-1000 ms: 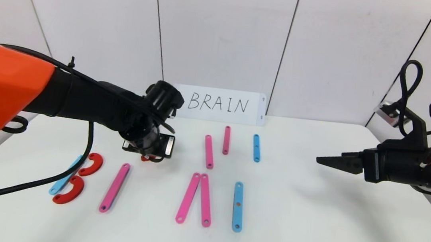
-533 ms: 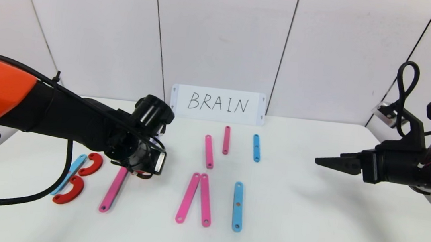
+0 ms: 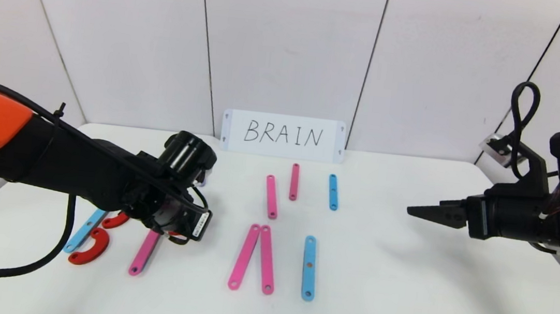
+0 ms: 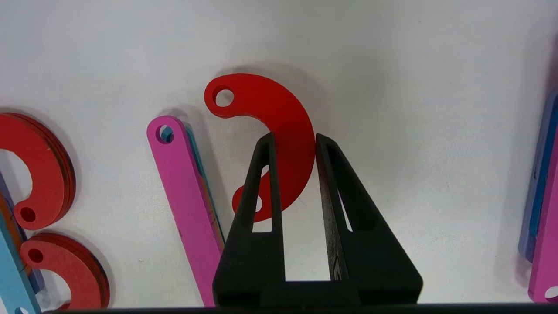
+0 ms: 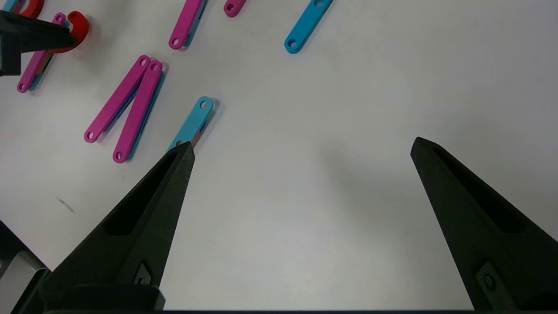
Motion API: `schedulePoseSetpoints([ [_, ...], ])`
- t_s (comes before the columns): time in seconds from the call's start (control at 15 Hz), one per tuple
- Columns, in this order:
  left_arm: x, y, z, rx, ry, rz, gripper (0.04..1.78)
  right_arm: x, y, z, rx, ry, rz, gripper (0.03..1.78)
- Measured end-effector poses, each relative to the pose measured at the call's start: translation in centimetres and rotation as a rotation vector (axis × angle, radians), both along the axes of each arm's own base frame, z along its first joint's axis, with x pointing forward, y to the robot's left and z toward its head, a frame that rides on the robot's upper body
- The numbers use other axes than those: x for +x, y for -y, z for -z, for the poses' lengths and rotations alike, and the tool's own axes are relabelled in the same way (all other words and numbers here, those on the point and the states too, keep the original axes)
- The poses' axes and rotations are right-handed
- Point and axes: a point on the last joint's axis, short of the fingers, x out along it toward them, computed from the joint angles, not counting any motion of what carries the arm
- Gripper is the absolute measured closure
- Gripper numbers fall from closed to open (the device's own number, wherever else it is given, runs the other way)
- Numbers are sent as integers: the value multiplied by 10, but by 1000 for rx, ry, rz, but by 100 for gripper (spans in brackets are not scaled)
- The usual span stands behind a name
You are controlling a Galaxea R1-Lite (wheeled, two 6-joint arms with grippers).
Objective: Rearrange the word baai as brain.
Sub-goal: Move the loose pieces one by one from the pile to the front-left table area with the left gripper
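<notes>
beside the pink strip (image 4: 187, 205), left hand (image 4: 294, 139) pinching red curve (image 4: 279, 126)

The left arm (image 3: 50, 164) is showing a bright orange shell at its upper part, giving way to matte black housing toward the wrist. A black cable (image 3: 13, 267) is looping off that arm, and a thinner black wire is running along its top, cinched by a small zip tie (image 3: 60, 109). Beside the wrist a ribbed black cylinder (image 3: 188, 152) is sticking out. The left tool (image 4: 294, 144) is presenting two black, tapering, wedge-shaped fingers (image 4: 261, 192) with long slots cut through them. The right arm (image 3: 554, 217) is appearing all black, a black cable loop (image 3: 523, 107) standing above it. The right tool (image 5: 301, 148) is showing two pointed black fingers (image 5: 144, 222), each recessed and bearing a small screw near its base.
</notes>
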Motion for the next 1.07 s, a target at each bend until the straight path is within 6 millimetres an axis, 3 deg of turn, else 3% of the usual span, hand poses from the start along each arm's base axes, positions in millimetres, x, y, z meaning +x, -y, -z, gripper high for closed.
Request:
schedulePoseSetpoints([
  [0.67, 1, -4, 5, 5, -8, -3, 148, 0, 0, 1, 0, -2, 0, 7],
  [0.87, 2, -4, 7, 7, -12, -3, 122, 0, 0, 1, -1, -4, 0, 7],
  [1.07, 2, -4, 7, 9, -11, -1, 71, 0, 0, 1, -1, -3, -1, 7],
])
